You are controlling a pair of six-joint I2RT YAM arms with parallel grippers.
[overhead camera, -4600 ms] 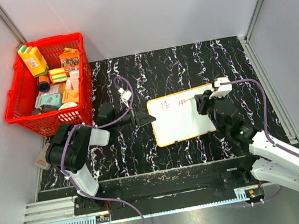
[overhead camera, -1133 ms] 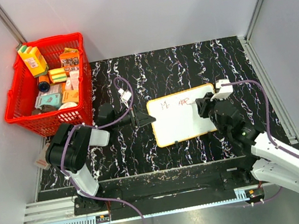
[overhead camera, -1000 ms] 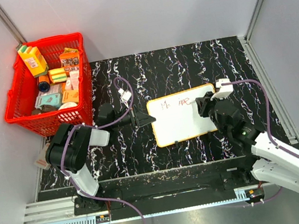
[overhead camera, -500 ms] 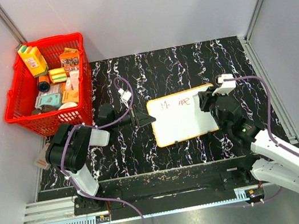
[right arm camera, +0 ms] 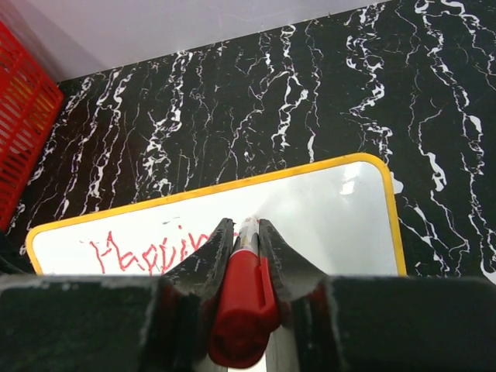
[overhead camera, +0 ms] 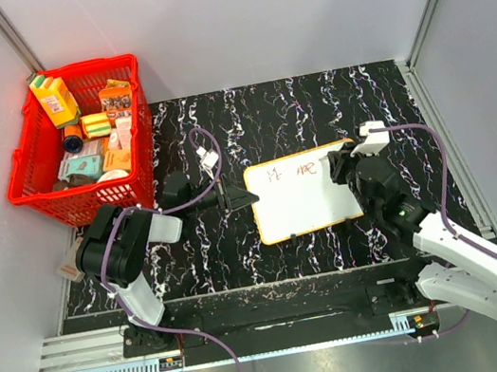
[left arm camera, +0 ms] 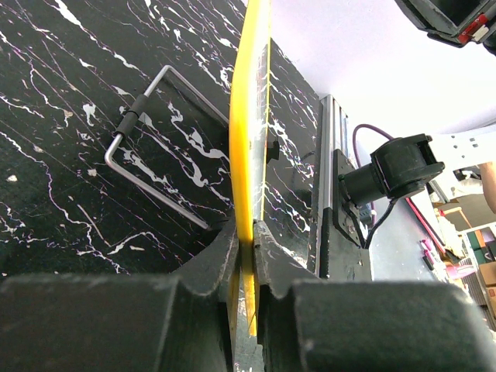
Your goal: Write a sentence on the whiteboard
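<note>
Right claw (right arm camera: 244,226) was clamped on a red marker (right arm camera: 240,310), its 2 fingers pressed against the barrel, w/ the tip pointing forward at the whiteboard (right arm camera: 333,209). In the right wrist cam the tip sat at or just off the white surface, near the board's far edge. Whether it actually touched couldn't be told.

The sentence (right arm camera: 147,252) showed as red script running from the board's left side toward the marker. It read like "Happin", w/ the last letters running in behind the left finger. Only 1 line was visible. From the top cam the same writing (overhead camera: 290,173) was too small to read, just 2 short marks along the far edge.

The whiteboard (overhead camera: 301,208) was held up at a tilt above the middle of the black marbled tabletop (overhead camera: 311,103), slightly skewed, far-right corner next to the right claw (overhead camera: 336,163).

Left claw (overhead camera: 243,197) reached in from the left and held the board by its left edge. In the left wrist cam that claw (left arm camera: 246,240) was closed down to a narrow slit, w/ the yellow rim of the board (left arm camera: 248,139) pinched edge-on btwn the jaws. A bent wire loop (left arm camera: 155,124) w/ a black sleeve lay on the tabletop beside the board.

A red basket (overhead camera: 88,203) full of boxes and packets stood at the far-left corner, well apart from the board.
</note>
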